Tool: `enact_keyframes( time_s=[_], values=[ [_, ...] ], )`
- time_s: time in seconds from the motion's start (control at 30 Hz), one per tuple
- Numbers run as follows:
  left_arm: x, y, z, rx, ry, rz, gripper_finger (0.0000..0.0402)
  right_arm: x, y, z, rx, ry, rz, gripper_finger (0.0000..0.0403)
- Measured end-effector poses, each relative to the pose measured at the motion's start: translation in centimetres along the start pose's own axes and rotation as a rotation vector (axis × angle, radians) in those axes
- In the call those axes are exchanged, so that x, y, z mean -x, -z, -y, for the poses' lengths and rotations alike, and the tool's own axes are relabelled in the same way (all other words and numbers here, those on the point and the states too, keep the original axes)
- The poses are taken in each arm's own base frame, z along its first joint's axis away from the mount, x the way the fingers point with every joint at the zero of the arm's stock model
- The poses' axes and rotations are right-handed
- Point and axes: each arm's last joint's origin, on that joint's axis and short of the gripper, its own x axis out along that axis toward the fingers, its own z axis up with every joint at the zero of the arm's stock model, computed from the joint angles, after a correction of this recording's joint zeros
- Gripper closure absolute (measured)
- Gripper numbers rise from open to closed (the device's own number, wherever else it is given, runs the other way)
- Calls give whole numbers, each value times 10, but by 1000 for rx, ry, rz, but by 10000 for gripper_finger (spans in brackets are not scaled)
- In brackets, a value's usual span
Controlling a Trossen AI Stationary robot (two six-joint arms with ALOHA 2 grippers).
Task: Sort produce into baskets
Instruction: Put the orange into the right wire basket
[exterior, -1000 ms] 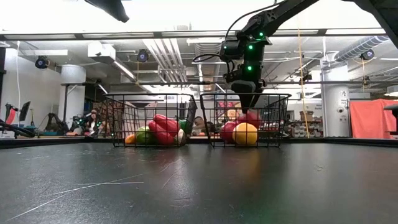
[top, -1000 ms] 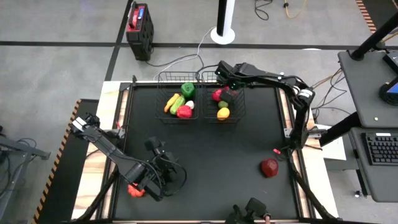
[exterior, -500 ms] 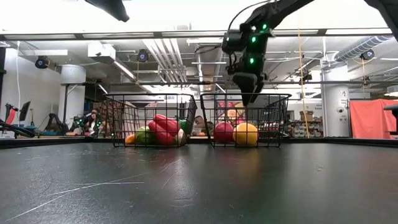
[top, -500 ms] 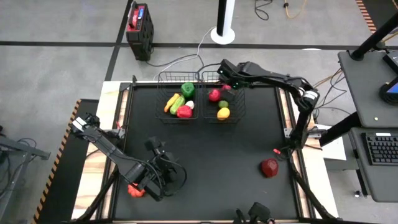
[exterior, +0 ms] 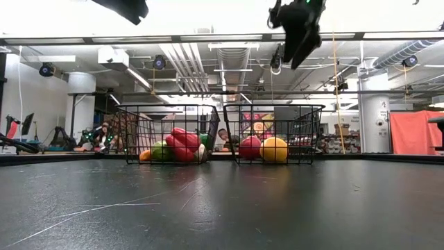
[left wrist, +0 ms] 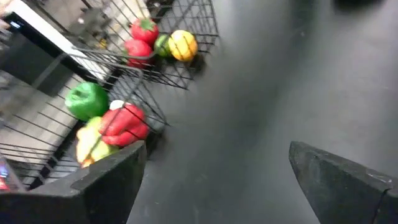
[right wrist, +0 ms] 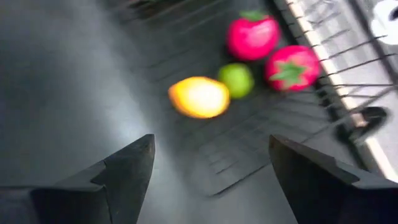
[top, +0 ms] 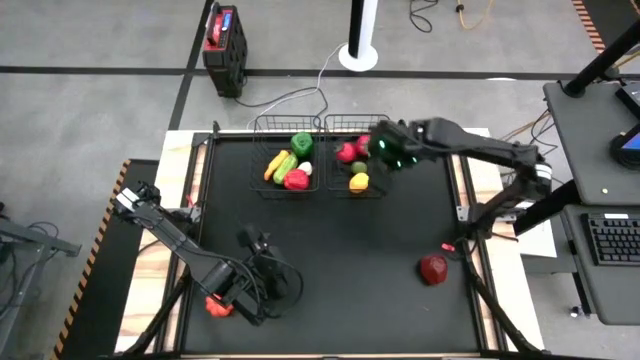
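We find no legible writing. Our right gripper (top: 385, 152) hangs spread and empty over the right basket (top: 384, 186), holding red, green and yellow produce (right wrist: 200, 97). Our left gripper (top: 262, 275), spread wide, waits high above the table's near left. Only the high view shows a red piece (top: 433, 268) on the table (top: 340, 240).

The right arm reaches in from the tabletop's three o'clock edge toward twelve o'clock, elbow bent, its wrist lit with small green lights. The right end effector (top: 385, 152) hangs raised high above the surface, and its fingers (right wrist: 106, 180) stand apart with nothing between them. The left arm is folded and raised at about seven o'clock. The left end effector (top: 262, 243) points toward twelve o'clock, fingers (left wrist: 102, 183) spread wide and empty.
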Motion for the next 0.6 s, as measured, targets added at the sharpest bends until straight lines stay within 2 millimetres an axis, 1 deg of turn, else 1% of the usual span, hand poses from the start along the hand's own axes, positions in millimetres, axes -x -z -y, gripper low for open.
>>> enact_keyframes(
  time_s=[0.13,0.23,0.37,0.47,0.6],
  values=[
    [0,0,4,28,58,-43,27,17,26,-34,12,-82,14,101],
    [0,1,6,47,112,-110,27,22,48,-57,12,-127,-2,100],
    [1,4,8,110,190,-229,27,23,77,-84,7,-166,-46,99],
    [3,7,10,153,254,-342,27,18,97,-102,17,-176,-92,99],
    [5,11,12,224,327,-508,27,12,117,-121,45,-176,-139,102]
  ],
)
